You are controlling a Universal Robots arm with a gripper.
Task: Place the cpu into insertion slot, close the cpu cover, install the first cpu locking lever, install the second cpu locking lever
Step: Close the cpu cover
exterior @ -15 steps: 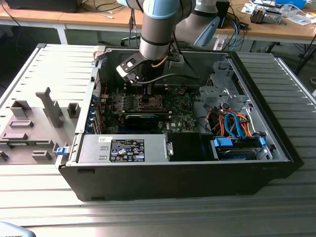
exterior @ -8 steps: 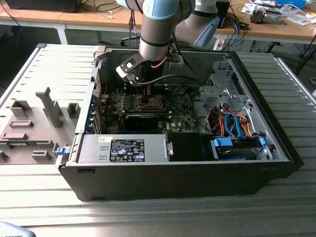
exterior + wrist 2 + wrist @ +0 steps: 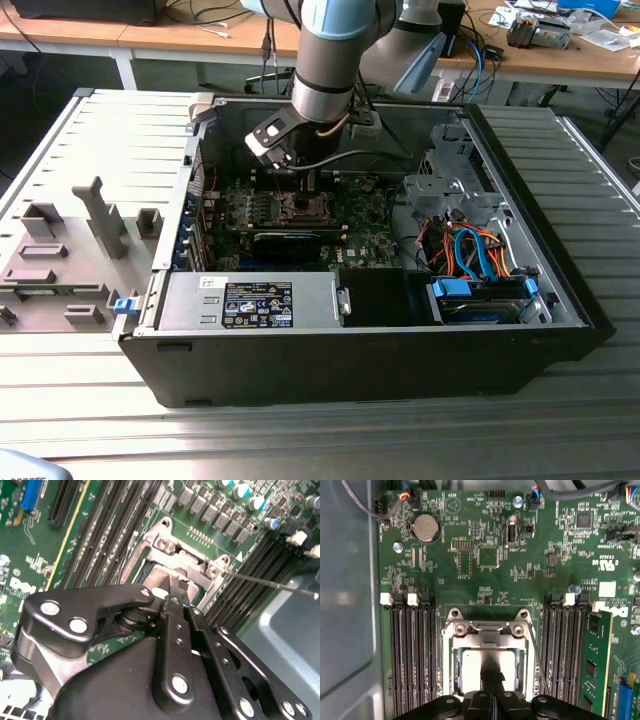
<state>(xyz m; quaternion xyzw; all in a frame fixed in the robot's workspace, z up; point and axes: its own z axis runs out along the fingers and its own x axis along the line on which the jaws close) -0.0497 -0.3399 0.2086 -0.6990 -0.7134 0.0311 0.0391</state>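
The gripper (image 3: 310, 185) reaches down into the open computer case over the green motherboard (image 3: 365, 235). In both wrist views its black fingers are shut together. Their tips (image 3: 492, 680) (image 3: 176, 587) rest at the silvery cpu (image 3: 472, 667) (image 3: 159, 576), which lies in the insertion slot (image 3: 447, 652). The silvery cpu cover (image 3: 487, 639) appears to lie flat around the chip, which shows through its window. One thin wire locking lever (image 3: 538, 655) (image 3: 270, 584) sticks out loose beside the socket, unlatched. The fingers hide the chip's near half.
Long black memory slots (image 3: 410, 655) (image 3: 565, 650) flank the socket, with a green memory card (image 3: 595, 665) beyond. The grey case wall (image 3: 345, 605) is close by. A power supply (image 3: 250, 300), drive cage with cables (image 3: 470, 250) and grey fixture tray (image 3: 70, 250) surround the board.
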